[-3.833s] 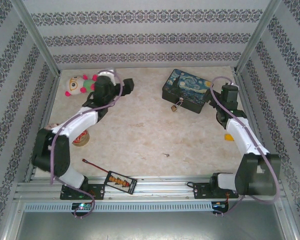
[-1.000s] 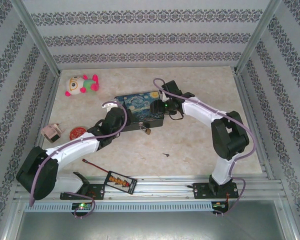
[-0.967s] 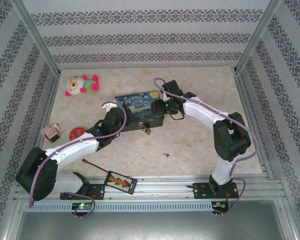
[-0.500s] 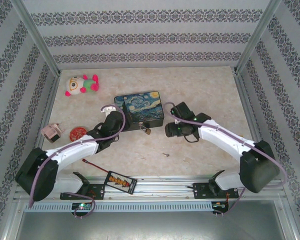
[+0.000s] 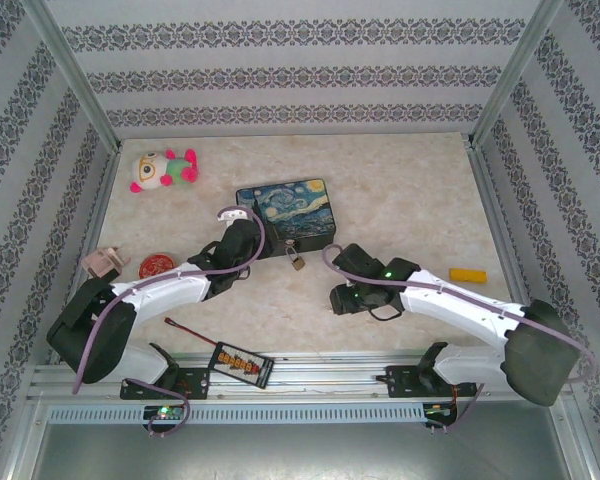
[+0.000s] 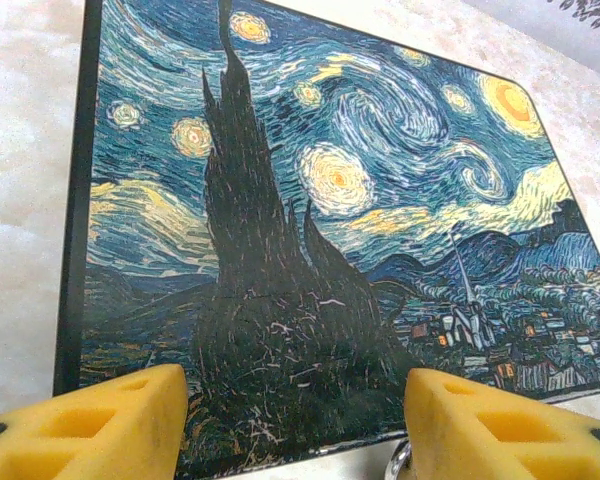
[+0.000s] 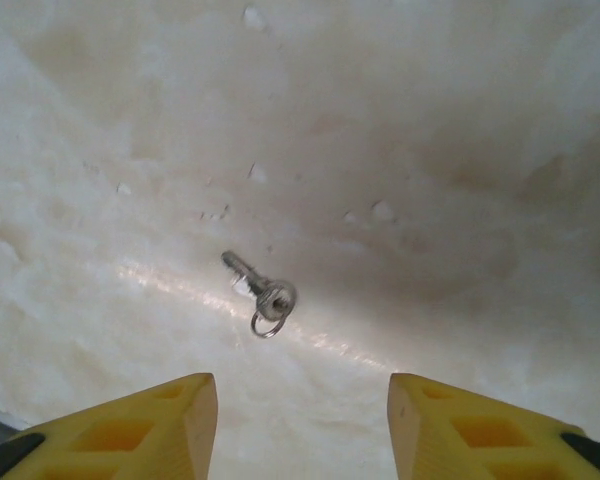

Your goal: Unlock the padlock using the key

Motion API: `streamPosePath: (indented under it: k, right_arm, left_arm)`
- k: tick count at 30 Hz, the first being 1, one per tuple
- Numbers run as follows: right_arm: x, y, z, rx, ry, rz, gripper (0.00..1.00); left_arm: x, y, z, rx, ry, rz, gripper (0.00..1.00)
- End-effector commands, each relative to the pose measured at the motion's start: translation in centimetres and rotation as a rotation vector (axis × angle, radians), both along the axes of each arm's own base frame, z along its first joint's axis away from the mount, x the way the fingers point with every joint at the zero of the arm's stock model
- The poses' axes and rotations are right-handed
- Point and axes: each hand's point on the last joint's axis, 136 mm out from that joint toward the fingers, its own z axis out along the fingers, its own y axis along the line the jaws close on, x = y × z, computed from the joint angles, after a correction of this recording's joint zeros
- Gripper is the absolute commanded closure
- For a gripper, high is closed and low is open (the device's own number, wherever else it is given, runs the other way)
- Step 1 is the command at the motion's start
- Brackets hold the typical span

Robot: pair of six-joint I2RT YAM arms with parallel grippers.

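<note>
The small brass padlock [image 5: 297, 262] hangs at the front of the starry-night tin box [image 5: 283, 211]. My left gripper [image 5: 250, 238] is at the box's front left corner. In the left wrist view it [image 6: 295, 430] stands open, its yellow fingers [image 6: 90, 425] spread over the lid [image 6: 310, 200] with nothing between them. A silvery curved piece [image 6: 400, 462] peeks out by the right finger. The small silver key [image 7: 263, 290] with a ring lies flat on the table. My right gripper [image 7: 300, 425] hovers open just short of it, low over the table [image 5: 337, 300].
A plush toy [image 5: 163, 168] lies at the back left. A red disc [image 5: 157, 264] and a small pink box [image 5: 100, 262] sit at the left. A yellow block [image 5: 468, 275] lies at the right. A black tester [image 5: 242, 362] with a cable [image 5: 185, 330] lies near the front edge.
The right arm has left the tin box and swung down toward the front, over the key. The box has shifted slightly right. The left gripper stays at the box.
</note>
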Motion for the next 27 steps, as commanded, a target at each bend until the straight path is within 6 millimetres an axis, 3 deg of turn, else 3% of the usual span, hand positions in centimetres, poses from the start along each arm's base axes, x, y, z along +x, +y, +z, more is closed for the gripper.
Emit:
streamPosePath:
  k: [1, 17, 27]
  right_arm:
    - [-1.3, 0.4, -1.6, -0.029, 0.068, 0.011, 0.55]
    - [-1.0, 2.2, -4.6, -0.030, 0.146, 0.009, 0.58]
    - [-0.7, 1.9, -6.0, -0.032, 0.176, -0.036, 0.60]
  left_arm:
    - [-0.2, -2.2, -0.1, -0.063, -0.003, -0.042, 0.41]
    - [-1.7, 1.6, 1.9, 0.002, -0.068, 0.063, 0.33]
    - [-1.8, 2.1, 2.3, 0.007, -0.079, 0.077, 0.30]
